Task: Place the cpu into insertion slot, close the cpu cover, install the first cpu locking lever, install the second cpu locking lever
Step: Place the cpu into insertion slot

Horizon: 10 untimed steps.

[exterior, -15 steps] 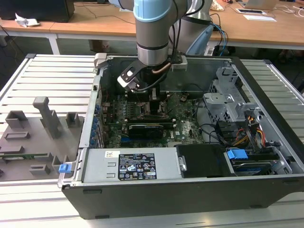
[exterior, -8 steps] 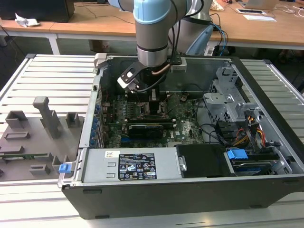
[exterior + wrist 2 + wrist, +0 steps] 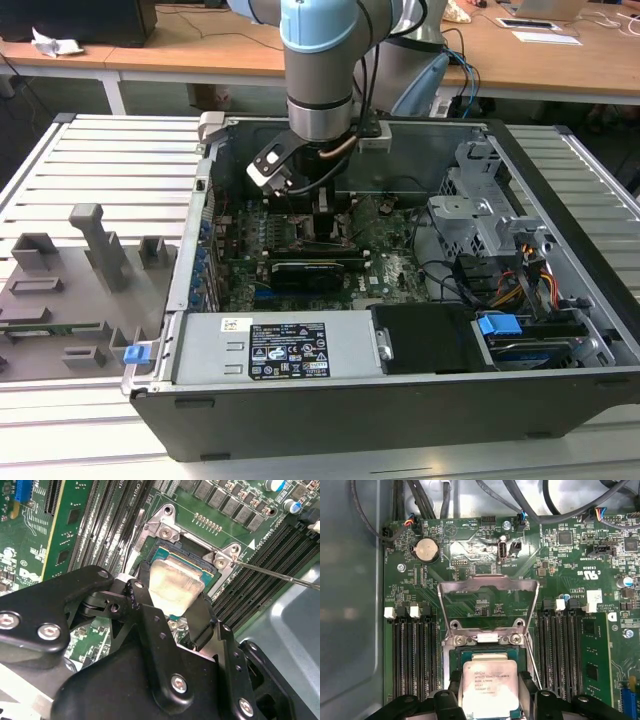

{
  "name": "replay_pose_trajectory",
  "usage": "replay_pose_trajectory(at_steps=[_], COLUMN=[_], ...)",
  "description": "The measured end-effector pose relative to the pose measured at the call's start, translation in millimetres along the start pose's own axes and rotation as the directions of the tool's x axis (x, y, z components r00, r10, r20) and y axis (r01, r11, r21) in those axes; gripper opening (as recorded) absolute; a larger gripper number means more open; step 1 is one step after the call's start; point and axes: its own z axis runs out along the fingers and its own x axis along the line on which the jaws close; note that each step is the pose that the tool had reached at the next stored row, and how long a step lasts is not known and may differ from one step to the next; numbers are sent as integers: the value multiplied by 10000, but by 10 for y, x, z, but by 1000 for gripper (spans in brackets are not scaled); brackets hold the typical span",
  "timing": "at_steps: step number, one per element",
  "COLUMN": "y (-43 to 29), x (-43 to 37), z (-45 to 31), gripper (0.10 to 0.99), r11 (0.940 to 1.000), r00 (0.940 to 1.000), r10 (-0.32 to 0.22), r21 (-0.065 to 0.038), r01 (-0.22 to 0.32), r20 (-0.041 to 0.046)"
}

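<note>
A: What sits nearest us?
B: Our pincer (image 3: 490, 696), its fingers (image 3: 204, 622) pinching the cpu (image 3: 489, 685) by two opposite edges, pale top up.
A: And under it?
B: The insertion slot (image 3: 510, 652). The chip is right over it (seated or just above, we cannot tell).
A: How do we do this well?
B: We'd keep it level, square its edges to the black rim, and let it settle without pressing, since a socket like this likely won't forgive force.
A: Beyond?
B: The cpu cover (image 3: 489, 583) stands swung open behind the slot, with the green circuit board (image 3: 465, 540) running on past it.
</note>
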Motion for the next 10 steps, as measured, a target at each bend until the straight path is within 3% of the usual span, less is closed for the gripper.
replay_pose_trajectory(at_steps=[10], y=[-4], x=[-1], z=[39], gripper=[533], r11=[10000], r00=[10000], r10=[2], r21=[1], r01=[-2], r20=[4])
